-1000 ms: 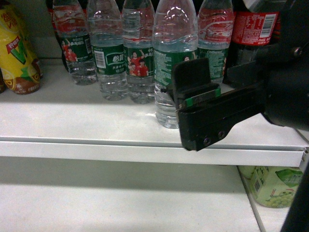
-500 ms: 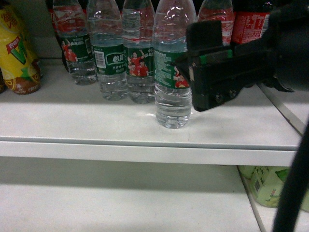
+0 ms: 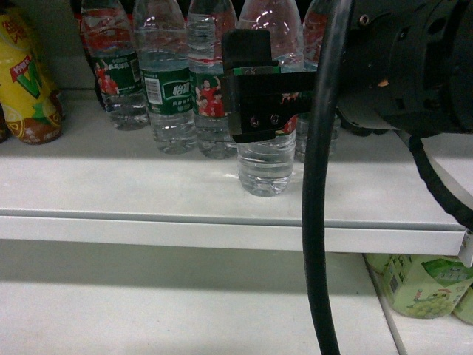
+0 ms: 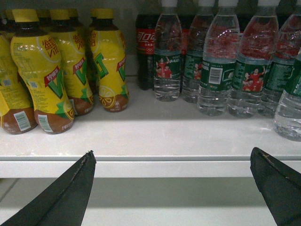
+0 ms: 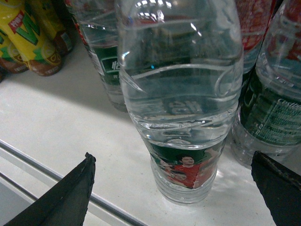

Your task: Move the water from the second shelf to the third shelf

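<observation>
Head view: right gripper (image 3: 259, 103) level, jaws straddling water (image 3: 266, 159).

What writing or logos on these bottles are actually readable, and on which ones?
"V": large green letter on the yellow drink bottles.
Chinese characters above that V: too blurred to read.
White script on the cola bottle's red label: the Chinese Coca-Cola logo.
White characters and barcode on the water bottles' green labels: too small to read.

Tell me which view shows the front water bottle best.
The right wrist view: the front water bottle fills the frame between the open right tool fingers. The head view has the tool covering its label. The left wrist view catches only its edge.
</observation>
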You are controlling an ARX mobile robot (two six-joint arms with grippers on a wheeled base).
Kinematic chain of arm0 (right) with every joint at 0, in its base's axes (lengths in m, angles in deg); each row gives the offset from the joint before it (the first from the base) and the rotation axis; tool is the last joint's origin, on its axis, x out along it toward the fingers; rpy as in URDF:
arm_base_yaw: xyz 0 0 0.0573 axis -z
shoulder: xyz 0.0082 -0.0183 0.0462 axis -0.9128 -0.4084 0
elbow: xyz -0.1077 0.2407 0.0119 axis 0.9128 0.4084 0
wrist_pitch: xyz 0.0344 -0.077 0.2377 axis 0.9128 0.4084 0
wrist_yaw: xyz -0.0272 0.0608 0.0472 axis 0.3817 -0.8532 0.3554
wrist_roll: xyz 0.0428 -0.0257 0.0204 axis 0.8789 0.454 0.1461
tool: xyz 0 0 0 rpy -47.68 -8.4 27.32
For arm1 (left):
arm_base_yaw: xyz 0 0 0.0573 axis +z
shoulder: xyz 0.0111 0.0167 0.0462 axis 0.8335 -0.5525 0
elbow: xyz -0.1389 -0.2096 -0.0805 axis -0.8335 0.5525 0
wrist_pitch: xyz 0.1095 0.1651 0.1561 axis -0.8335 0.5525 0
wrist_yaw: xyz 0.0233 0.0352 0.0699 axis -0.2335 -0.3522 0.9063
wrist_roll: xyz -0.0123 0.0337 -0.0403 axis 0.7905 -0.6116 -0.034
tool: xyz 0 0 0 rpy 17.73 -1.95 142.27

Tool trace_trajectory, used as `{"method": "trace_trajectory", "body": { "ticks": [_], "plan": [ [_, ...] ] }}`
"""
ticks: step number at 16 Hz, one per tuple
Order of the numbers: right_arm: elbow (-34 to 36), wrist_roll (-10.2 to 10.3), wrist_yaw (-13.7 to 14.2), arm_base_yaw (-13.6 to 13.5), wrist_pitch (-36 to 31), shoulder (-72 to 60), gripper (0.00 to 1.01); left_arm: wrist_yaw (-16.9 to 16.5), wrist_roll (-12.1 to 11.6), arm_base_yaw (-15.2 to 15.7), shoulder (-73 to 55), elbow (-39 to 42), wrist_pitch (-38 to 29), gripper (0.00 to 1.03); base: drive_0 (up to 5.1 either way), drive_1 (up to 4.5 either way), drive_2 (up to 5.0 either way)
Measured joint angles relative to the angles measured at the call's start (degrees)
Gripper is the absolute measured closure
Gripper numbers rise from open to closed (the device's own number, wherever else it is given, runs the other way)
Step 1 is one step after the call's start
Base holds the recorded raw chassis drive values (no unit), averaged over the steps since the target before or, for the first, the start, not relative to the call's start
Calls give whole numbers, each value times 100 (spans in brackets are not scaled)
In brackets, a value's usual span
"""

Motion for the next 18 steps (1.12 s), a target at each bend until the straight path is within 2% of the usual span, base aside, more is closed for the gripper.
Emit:
{"method": "trace_trajectory", "body": {
  "ticks": [1, 4, 9, 13, 18],
  "plan": [
    [-46, 85, 35, 2, 9, -127, 3, -2, 0, 0, 0, 0, 0, 5, 0, 0, 0],
    [-136, 162, 190, -116, -63, -330, 3, -2, 0, 0, 0, 0, 0, 5, 0, 0, 0],
    [-289, 293, 439, -144, -205, -686, 3, 0, 0, 0, 0, 0, 0, 5, 0, 0, 0],
    [-586, 509, 581, -146, -264, -859, 3, 0, 0, 0, 0, 0, 0, 5, 0, 0, 0],
    [-940, 516, 754, -264, 22, -1126, 3, -2, 0, 0, 0, 0, 0, 5, 0, 0, 0]
  ]
}}
